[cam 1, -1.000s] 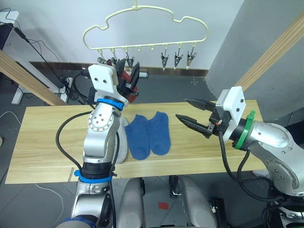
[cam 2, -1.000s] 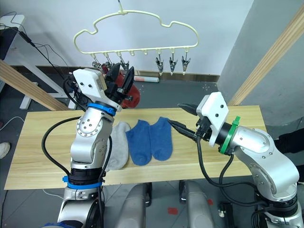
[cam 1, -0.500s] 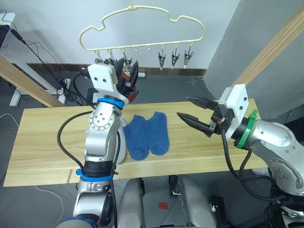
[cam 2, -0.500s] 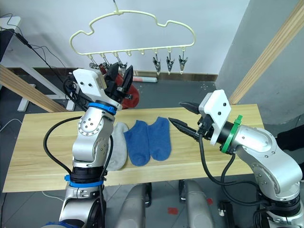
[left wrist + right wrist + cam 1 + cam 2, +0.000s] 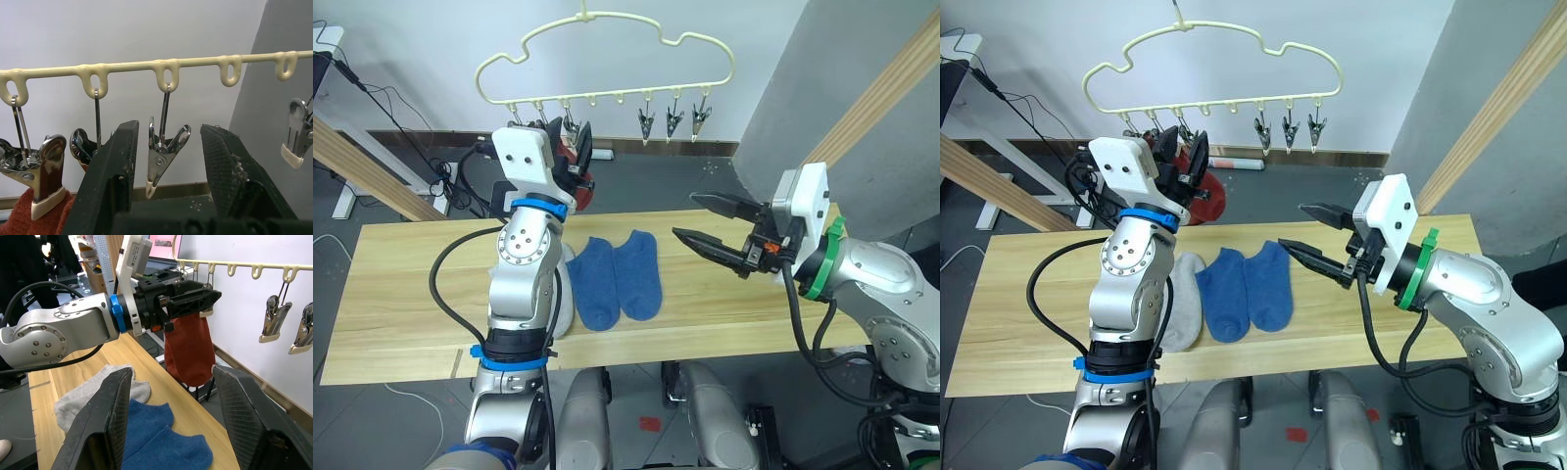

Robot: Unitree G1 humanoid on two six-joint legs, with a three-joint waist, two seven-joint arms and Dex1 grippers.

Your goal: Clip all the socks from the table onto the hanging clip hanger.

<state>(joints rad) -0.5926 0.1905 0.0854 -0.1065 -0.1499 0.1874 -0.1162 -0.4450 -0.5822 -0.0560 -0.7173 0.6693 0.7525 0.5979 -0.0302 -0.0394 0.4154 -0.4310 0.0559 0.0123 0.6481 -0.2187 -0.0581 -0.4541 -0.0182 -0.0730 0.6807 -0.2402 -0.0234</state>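
Two blue socks [image 5: 617,277] lie side by side on the desk [image 5: 401,284], a grey sock [image 5: 1178,313] just beside them. A rust red sock [image 5: 190,350] hangs clipped on the clip hanger [image 5: 607,59]. Left tool [image 5: 168,161] (fingers apart) straddles an empty clip [image 5: 164,159]. Right tool [image 5: 703,221] hovers over the desk, part open, holding nothing

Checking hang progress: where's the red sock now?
Left eye view: rust red sock hangs from the clip hanger, at its left end, behind the left hand.
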